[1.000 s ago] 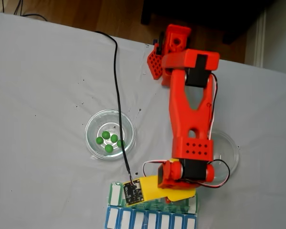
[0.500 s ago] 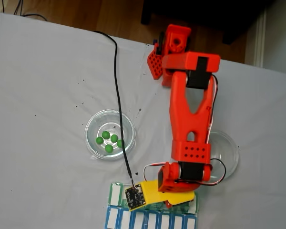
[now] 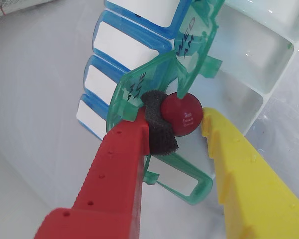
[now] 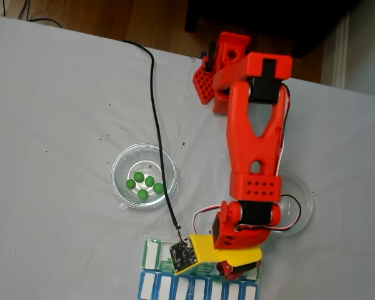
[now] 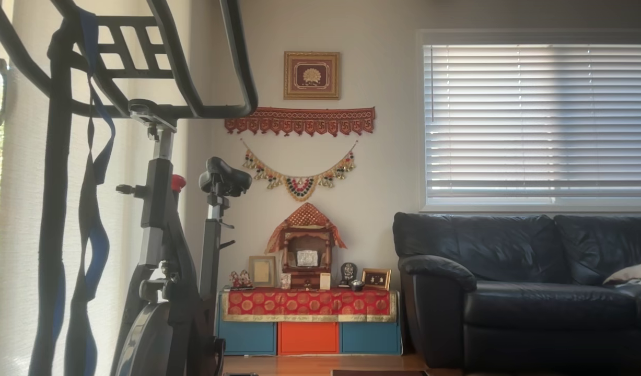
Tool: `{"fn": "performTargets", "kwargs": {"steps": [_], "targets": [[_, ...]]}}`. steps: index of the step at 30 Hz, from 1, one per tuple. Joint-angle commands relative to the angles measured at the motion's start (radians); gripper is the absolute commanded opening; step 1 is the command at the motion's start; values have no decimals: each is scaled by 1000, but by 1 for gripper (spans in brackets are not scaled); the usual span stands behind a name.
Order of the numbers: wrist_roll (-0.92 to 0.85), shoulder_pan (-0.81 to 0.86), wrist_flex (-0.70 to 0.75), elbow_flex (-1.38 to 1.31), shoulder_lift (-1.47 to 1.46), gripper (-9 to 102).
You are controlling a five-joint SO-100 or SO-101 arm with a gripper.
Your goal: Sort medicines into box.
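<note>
Red pill hovering at open green compartment

End effector (image 3: 175, 125) clamps dark red ball (image 3: 182, 114) betw. red finger pad & yellow finger, just over green box (image 3: 139, 89) lids. Vs 0.5 s ago, arm has shifted slightly toward 3 o'clock, so drop looks imminent. Raised lids crowd 12 o'clock; little room.

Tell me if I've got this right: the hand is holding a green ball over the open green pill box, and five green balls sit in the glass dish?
Not quite. The ball in the hand is dark red, as the wrist view shows. The rest stands: it is over the open green pill box, and five green balls sit in the glass dish.
</note>
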Motion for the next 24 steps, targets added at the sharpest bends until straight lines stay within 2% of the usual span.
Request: {"fn": "performTargets", "kwargs": {"steps": [1,8,18,20,24], "targets": [[-14,-6,5,-49,107,1],[-58,-2,97,-103,72,1],[-78,2,103,-106,67,1],[-81,2,103,-106,63,4],[-97,2,118,-101,66,16]]}}
